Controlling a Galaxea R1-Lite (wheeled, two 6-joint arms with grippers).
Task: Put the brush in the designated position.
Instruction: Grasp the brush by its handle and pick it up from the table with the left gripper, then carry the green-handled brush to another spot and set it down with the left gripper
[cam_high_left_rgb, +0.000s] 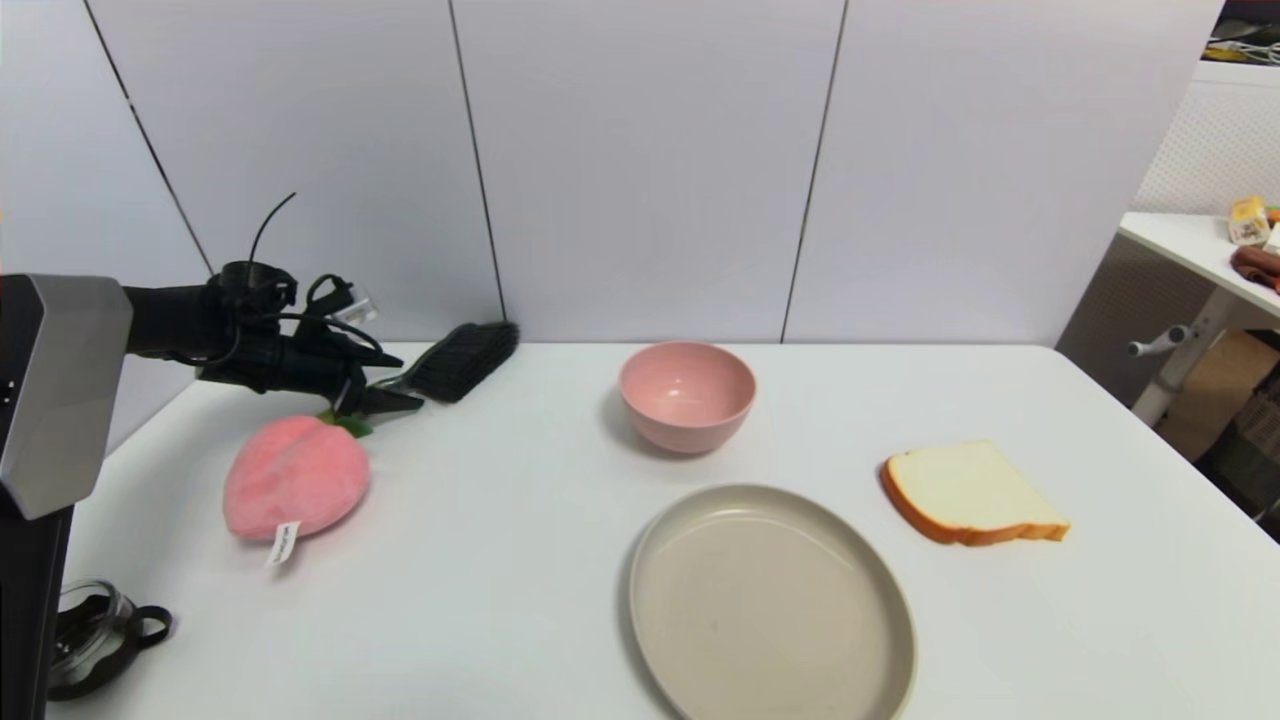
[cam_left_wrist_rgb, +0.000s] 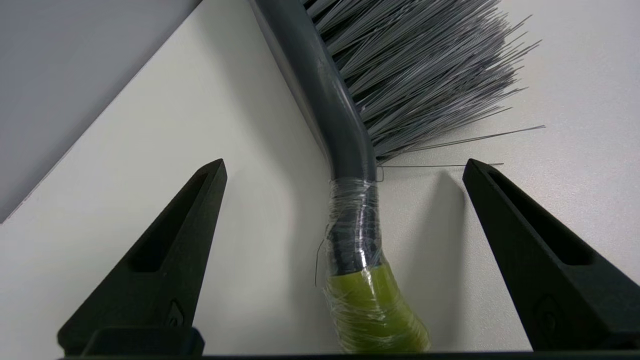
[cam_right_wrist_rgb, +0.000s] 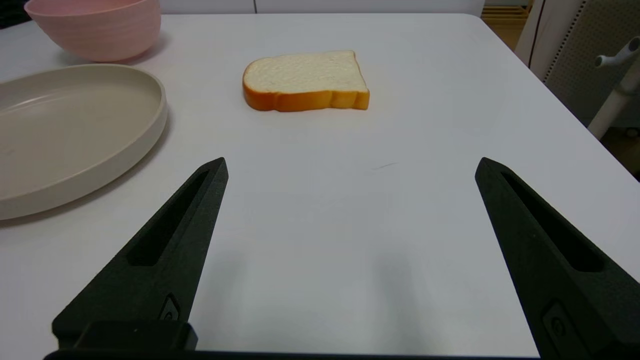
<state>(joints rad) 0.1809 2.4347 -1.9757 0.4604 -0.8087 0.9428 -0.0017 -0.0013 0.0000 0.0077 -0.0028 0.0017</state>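
Beige plate (cam_high_left_rgb: 770, 600) sits nearest me; at ten o'clock my left gripper (cam_left_wrist_rgb: 345, 170) reaches slanting down, fingers wide astride the brush (cam_left_wrist_rgb: 350, 150) neck; right gripper (cam_right_wrist_rgb: 350, 165) wide too.

A: Describe the left arm's construction.
B: Silver-grey boxy housing, then a black wrist section wrapped in loose black cables; one thin wire sticks upward.
A: And the grippers?
B: Left gripper (cam_left_wrist_rgb: 345, 167) and right gripper (cam_right_wrist_rgb: 350, 167) each carry two matte black, tapered fingers with recessed slots
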